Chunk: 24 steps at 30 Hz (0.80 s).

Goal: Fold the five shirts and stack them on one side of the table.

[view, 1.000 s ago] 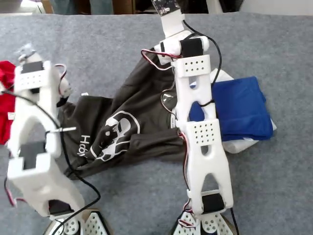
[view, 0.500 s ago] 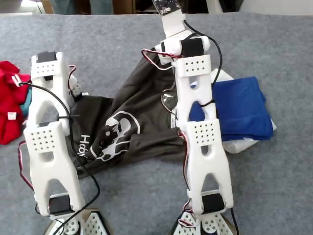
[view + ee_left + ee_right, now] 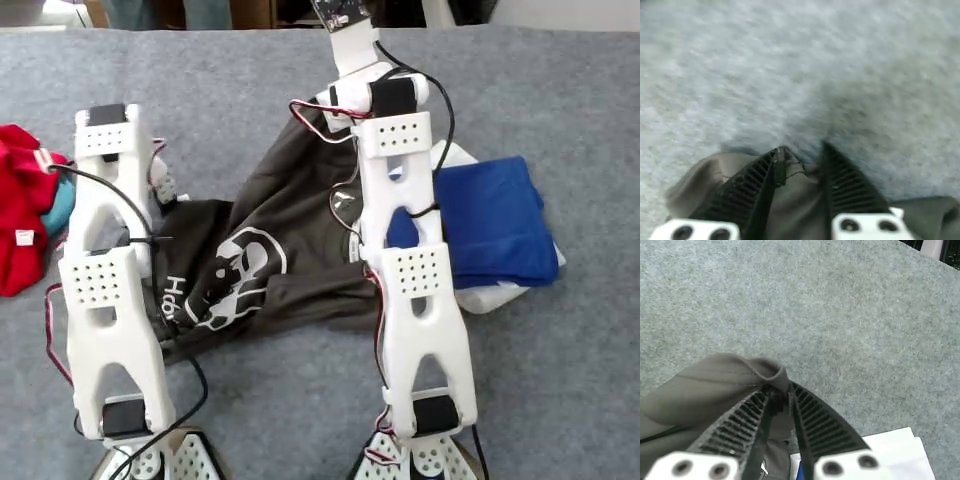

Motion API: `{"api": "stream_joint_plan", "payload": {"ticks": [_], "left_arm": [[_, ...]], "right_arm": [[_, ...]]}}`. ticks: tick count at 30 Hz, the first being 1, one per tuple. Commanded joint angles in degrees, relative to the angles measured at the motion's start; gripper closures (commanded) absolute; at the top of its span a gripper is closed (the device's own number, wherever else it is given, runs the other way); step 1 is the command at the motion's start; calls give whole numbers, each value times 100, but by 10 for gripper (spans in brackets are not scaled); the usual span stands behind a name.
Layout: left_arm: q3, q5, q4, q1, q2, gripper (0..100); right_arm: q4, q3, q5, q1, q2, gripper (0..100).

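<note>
The dark shirt (image 3: 285, 215) with a white print lies crumpled mid-table (image 3: 560, 90). The right gripper (image 3: 781, 387) is clamped on a fold at its far edge. The left gripper (image 3: 801, 150) straddles its left corner, fingers apart. A folded blue shirt (image 3: 495, 220) lies on a white shirt (image 3: 490, 297) near the right edge, and a red shirt (image 3: 20, 230) lies at the left edge.

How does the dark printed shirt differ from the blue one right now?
The dark shirt lies spread and rumpled; the blue shirt is folded square. The dark shirt carries a white print; the blue shirt looks plain. The right gripper pinches the dark shirt's edge; the blue shirt lies unheld on a folded white shirt. Both are shirts on the grey table.
</note>
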Motion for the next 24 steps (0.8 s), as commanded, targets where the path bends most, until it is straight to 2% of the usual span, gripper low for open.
{"api": "stream_joint_plan", "payload": {"ticks": [1, 4, 8, 15, 18, 24], "left_arm": [[295, -70, -70, 40, 70, 959], [-13, -70, -141, -198, 62, 968], [-1130, -141, 26, -505, 62, 970], [-3284, -105, 202, -585, 35, 971], [-3996, 132, 185, -576, 53, 971], [-4048, 185, -519, -655, 949, 960]], "right_arm": [[-79, -224, 35, 26, -233, 980], [-79, -224, 35, 35, -233, 980], [-79, -224, 35, 35, -233, 980], [-88, -224, 35, 35, -233, 980], [-97, -224, 35, 35, -233, 980], [-105, -215, 35, 35, -224, 980]]}}
